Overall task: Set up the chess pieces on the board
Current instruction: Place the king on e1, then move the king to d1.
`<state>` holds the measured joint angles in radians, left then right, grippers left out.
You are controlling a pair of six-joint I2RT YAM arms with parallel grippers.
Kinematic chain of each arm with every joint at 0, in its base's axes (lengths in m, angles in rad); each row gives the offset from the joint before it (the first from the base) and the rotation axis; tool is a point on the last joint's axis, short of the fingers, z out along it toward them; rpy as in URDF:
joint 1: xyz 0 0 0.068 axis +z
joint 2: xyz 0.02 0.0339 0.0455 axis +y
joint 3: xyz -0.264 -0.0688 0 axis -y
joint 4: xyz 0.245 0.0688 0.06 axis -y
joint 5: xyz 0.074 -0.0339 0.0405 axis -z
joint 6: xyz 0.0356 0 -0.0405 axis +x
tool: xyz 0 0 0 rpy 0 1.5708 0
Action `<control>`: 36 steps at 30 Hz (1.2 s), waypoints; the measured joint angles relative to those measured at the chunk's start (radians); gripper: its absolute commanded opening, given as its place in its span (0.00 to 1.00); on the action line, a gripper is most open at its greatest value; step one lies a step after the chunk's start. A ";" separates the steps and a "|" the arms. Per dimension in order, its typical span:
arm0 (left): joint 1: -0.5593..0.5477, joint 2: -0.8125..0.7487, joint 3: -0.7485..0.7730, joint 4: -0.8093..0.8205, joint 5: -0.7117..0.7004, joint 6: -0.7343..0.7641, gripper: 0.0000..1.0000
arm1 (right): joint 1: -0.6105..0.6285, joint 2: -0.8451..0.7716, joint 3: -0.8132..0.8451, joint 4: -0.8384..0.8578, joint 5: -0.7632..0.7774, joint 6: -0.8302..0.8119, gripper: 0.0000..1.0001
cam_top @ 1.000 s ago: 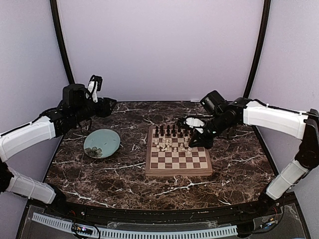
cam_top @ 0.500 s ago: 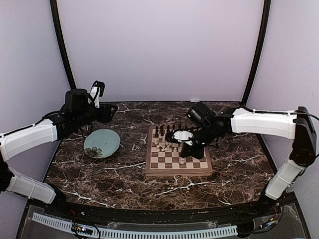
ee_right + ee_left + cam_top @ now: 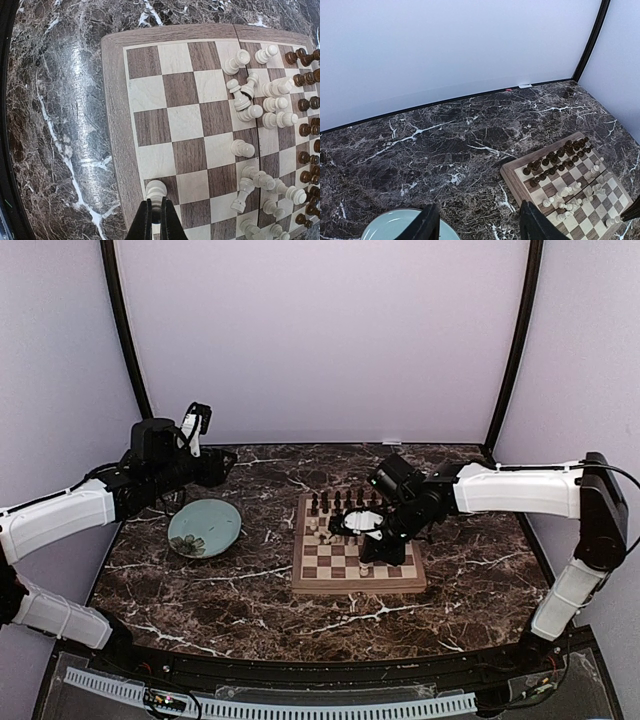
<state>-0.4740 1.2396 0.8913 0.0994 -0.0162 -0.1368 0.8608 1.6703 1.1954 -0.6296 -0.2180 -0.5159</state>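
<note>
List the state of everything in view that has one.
left pincer: open, empty
right pincer: shut on a white piece that stands upright on the board's near row
dark pieces: upright, in two far rows
other white pieces: clustered mid-board, several toppled
board: flat on the table
plate: flat, left of the board

Your left arm (image 3: 60,515) and your right arm (image 3: 520,487) both had smooth white shells over the long links, and the joints between them sat in black, rounded housings. Thin black cables ran loose beside the joints, in small loops. Near the left wrist a small white bracket with a black cap stood up. The fingers (image 3: 426,227) you saw from the wrist cameras were matte black, without any markings.
</note>
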 measured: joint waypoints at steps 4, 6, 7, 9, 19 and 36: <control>0.000 0.000 0.000 0.000 0.000 0.002 0.56 | 0.000 0.004 -0.016 0.009 0.007 -0.001 0.17; 0.000 0.000 0.000 0.000 0.000 0.002 0.56 | 0.000 0.005 -0.018 0.015 0.008 0.002 0.29; 0.000 0.000 0.000 0.000 0.000 0.002 0.56 | 0.001 0.005 -0.018 0.017 0.008 0.003 0.34; 0.000 0.000 0.000 0.000 0.001 0.002 0.56 | 0.001 0.005 -0.018 0.017 0.006 0.009 0.41; 0.000 0.000 0.000 0.000 0.005 0.002 0.56 | -0.095 -0.010 0.032 -0.037 -0.176 0.076 0.45; 0.006 0.000 0.000 0.000 0.044 0.002 0.57 | -0.079 -0.002 0.023 -0.027 -0.135 0.098 0.40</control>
<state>-0.4683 1.2396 0.8913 0.0994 0.0280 -0.1349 0.7822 1.6688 1.2182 -0.6567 -0.3534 -0.4183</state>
